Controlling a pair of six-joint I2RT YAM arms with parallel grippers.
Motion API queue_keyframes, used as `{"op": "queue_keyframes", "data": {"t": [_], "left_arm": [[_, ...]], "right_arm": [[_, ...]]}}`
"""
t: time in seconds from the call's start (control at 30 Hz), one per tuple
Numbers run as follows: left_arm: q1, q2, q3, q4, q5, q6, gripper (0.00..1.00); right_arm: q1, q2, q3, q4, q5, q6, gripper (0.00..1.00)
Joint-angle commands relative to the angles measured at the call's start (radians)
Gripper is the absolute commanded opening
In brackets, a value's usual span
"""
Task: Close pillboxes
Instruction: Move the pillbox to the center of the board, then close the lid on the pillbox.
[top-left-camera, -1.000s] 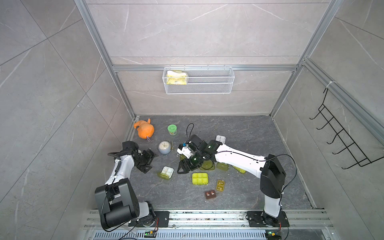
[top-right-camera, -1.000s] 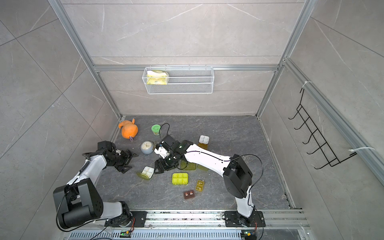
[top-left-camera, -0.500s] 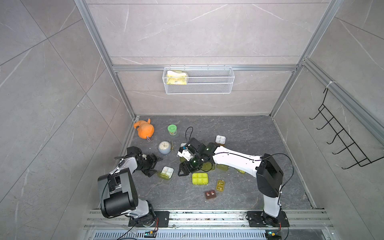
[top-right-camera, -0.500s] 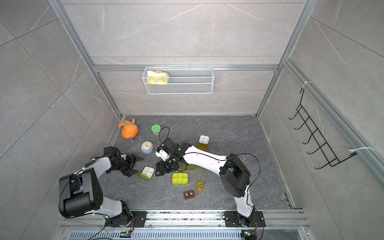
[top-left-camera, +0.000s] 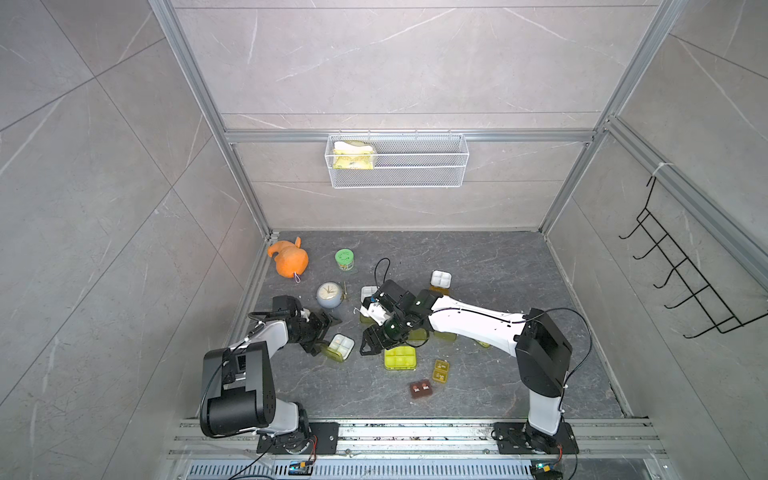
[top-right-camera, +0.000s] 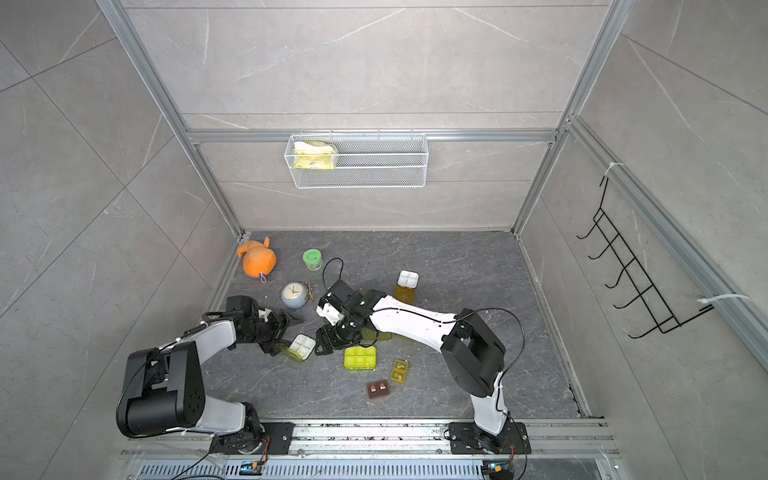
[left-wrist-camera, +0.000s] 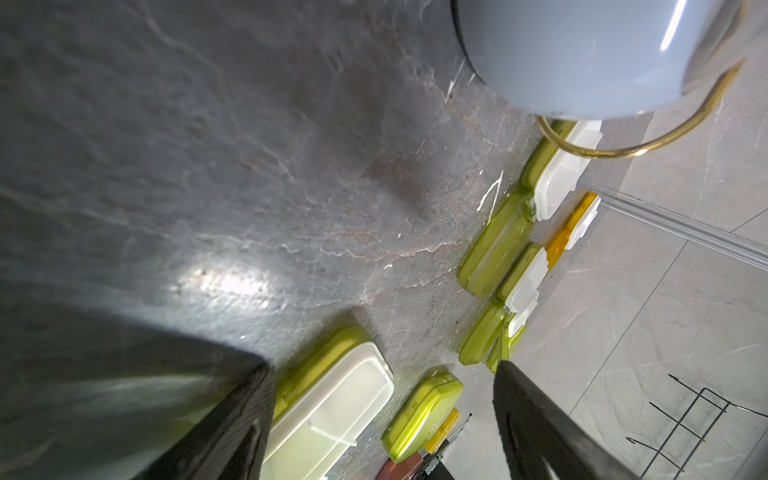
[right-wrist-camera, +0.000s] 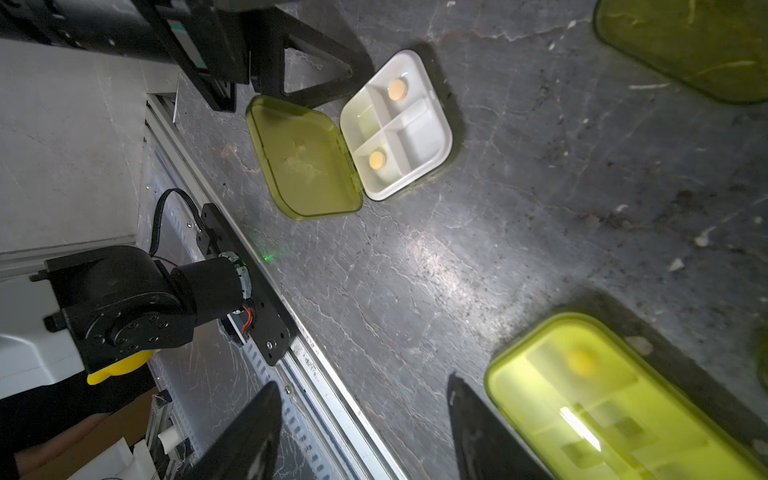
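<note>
L hand (top-left-camera: 321, 337) is open and holds nothing. Its fingers stand wide apart, just beside an open box (top-left-camera: 340, 347) on the surface (top-left-camera: 498, 270). In the R wrist view this box shows a white tray (right-wrist-camera: 397, 124) w/ 4 compartments, 2 round tablets (right-wrist-camera: 377, 160) in separate compartments, and the green lid (right-wrist-camera: 303, 158) folded back flat. One L finger is at the tray's edge; I cannot tell if it touches.

R hand (top-left-camera: 370, 343) is also open, w/ only bare surface between its fingers. It is low over the surface, between the open box and a closed box (top-left-camera: 400, 358). In the R wrist view the closed box (right-wrist-camera: 602, 399) lies just beside one finger, lid down.

Nearer the front edge lie an amber box (top-left-camera: 440, 370) and a brown box (top-left-camera: 421, 389), both tiny and close together. Whether they are shut I cannot tell. Farther back is an orange-lid box (top-right-camera: 407, 279), lid open. More green boxes lie under the R arm, partly hidden. A clock (top-left-camera: 329, 295) stands near the L hand.
</note>
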Motion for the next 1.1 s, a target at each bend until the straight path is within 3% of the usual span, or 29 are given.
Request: {"op": "queue_keyframes", "data": {"t": [0.0, 0.3, 0.4, 0.57, 0.6, 0.63, 0.8, 1.07], "left_arm": [[-0.052, -0.017, -0.033, -0.032, -0.052, -0.053, 0.85], [-0.248, -0.096, -0.122, 0.041, -0.132, -0.244, 0.86], [-0.269, -0.101, -0.133, 0.048, -0.139, -0.260, 0.86], [-0.266, -0.123, -0.112, 0.000, -0.149, -0.229, 0.87], [-0.267, -0.123, -0.103, -0.010, -0.150, -0.221, 0.87], [-0.267, -0.122, -0.092, -0.020, -0.150, -0.212, 0.87], [-0.246, -0.131, -0.050, -0.083, -0.166, -0.166, 0.89], [-0.099, -0.178, -0.014, -0.193, -0.132, -0.063, 0.92]], "right_arm": [[-0.005, -0.053, -0.038, 0.020, 0.021, 0.023, 0.66], [-0.002, -0.106, -0.126, 0.060, 0.017, 0.040, 0.66], [0.005, -0.123, -0.137, 0.043, 0.019, 0.012, 0.66], [0.049, -0.138, -0.146, 0.024, 0.038, -0.024, 0.67], [0.058, -0.139, -0.147, 0.026, 0.044, -0.025, 0.87], [0.066, -0.136, -0.145, 0.028, 0.051, -0.025, 1.00], [0.111, -0.099, -0.081, -0.005, 0.108, -0.054, 1.00], [0.149, 0.015, 0.049, -0.077, 0.148, -0.117, 1.00]]}}
